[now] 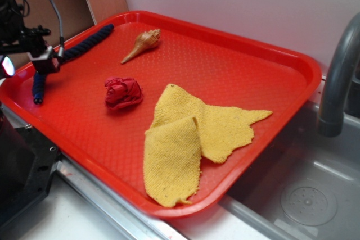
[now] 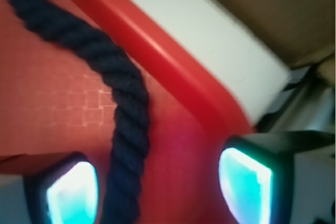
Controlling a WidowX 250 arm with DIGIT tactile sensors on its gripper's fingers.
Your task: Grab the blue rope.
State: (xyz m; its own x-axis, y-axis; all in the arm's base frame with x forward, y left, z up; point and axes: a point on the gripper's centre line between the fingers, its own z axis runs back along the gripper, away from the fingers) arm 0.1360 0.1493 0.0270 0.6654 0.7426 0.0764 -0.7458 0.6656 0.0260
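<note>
Rope (image 2: pixel 123 114) between open gripper (image 2: pixel 157 187) fingers.

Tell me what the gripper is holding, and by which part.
Nothing yet. The gripper is open, straddling the blue rope near its middle bend, fingers not closed on it.

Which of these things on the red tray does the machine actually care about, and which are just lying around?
Part of the job:
blue rope
end effector, open, straddling the rope

Just lying about:
seashell
red fabric ball
yellow cloth
</note>
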